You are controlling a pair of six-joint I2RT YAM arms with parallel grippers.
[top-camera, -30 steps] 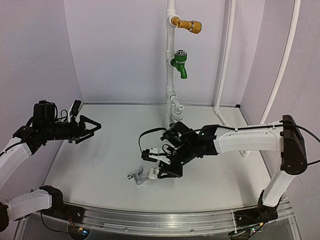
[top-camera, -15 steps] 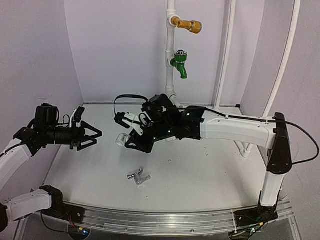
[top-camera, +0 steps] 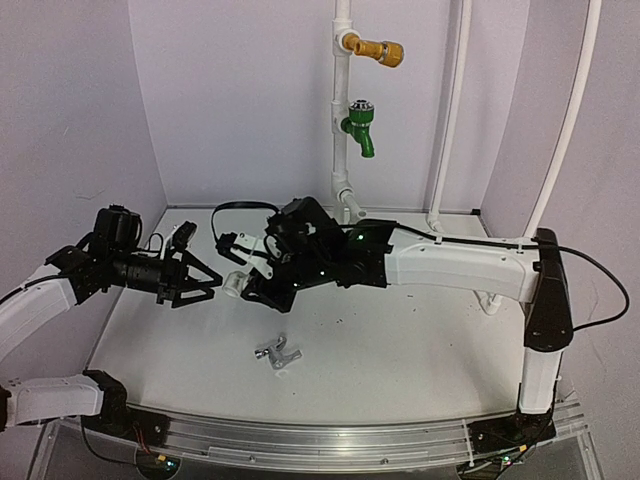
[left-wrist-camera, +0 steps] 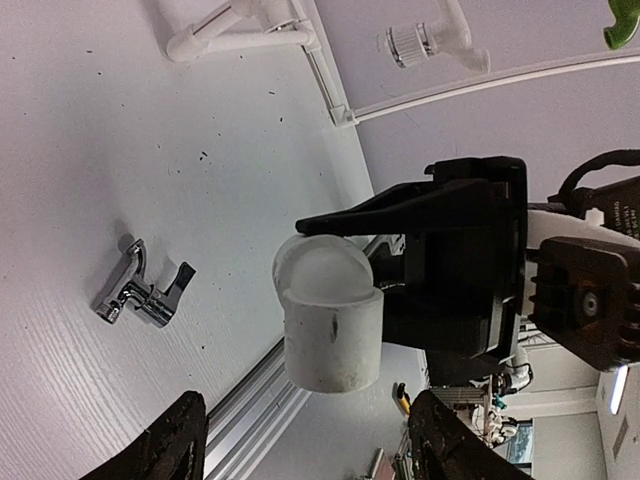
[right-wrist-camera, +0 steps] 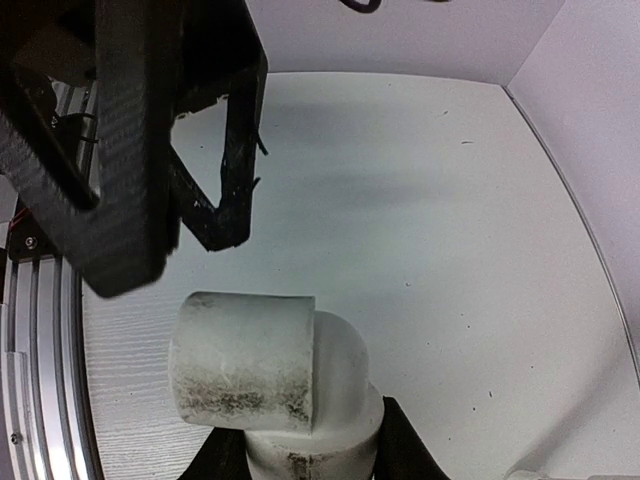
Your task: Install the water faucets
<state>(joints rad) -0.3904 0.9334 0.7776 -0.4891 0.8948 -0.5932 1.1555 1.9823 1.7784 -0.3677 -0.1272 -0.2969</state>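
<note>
My right gripper (top-camera: 248, 284) is shut on the white plastic elbow fitting (top-camera: 233, 282) and holds it above the table's left half. In the right wrist view the fitting (right-wrist-camera: 265, 375) sits between my right gripper's (right-wrist-camera: 305, 452) jaws, its round socket end pointing left. My left gripper (top-camera: 212, 286) is open, its tips just left of the fitting and not touching it. In the left wrist view the fitting (left-wrist-camera: 328, 325) hangs just ahead of my left gripper's (left-wrist-camera: 310, 455) spread jaws. The silver metal tap (top-camera: 277, 354) lies on the table nearer the front, also seen in the left wrist view (left-wrist-camera: 140, 290).
A white upright pipe at the back carries a yellow-brass tap (top-camera: 378, 48), a green tap (top-camera: 360, 125) and an open socket (top-camera: 352, 212) low down. More white pipes (top-camera: 450, 130) run up the right wall. An aluminium rail (top-camera: 320, 440) edges the table front.
My right arm lifted the white fitting from beside the silver tap and carried it left and up. My left gripper moved right to meet it, staying open.
</note>
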